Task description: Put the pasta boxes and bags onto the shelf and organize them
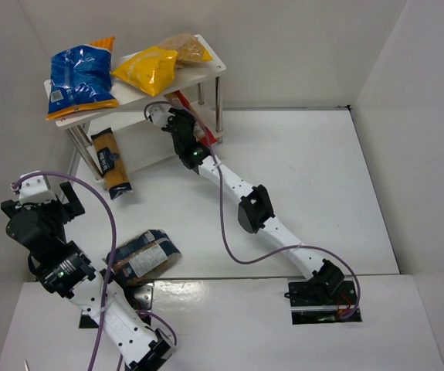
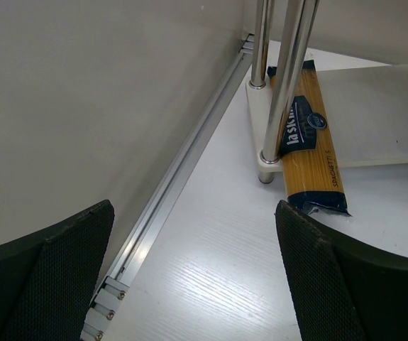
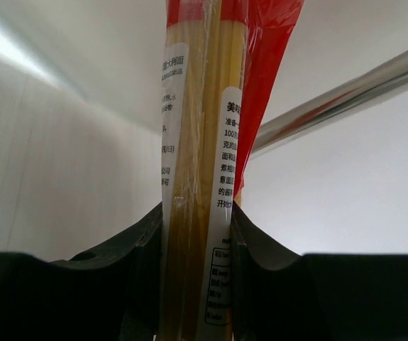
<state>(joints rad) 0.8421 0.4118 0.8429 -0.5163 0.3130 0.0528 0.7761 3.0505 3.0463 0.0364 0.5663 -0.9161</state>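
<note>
The shelf (image 1: 210,71) stands at the back left. On its top board lie a puffy blue bag (image 1: 79,77), a yellow bag (image 1: 146,68) and a tan bag (image 1: 184,48). An amber spaghetti pack (image 1: 111,162) (image 2: 309,142) lies on the lower board, its near end sticking out past the edge. My right gripper (image 1: 177,120) (image 3: 196,284) reaches under the top board and is shut on the long red-and-clear packet (image 1: 184,100) (image 3: 200,142). A dark-blue-and-clear bag (image 1: 143,256) lies on the table near my left arm. My left gripper (image 1: 45,202) (image 2: 193,277) is open and holds nothing, left of the shelf.
White walls enclose the table on the left, back and right. An aluminium rail (image 2: 182,170) runs along the foot of the left wall, close to the left gripper. The shelf's silver legs (image 2: 289,78) (image 3: 345,92) stand near both grippers.
</note>
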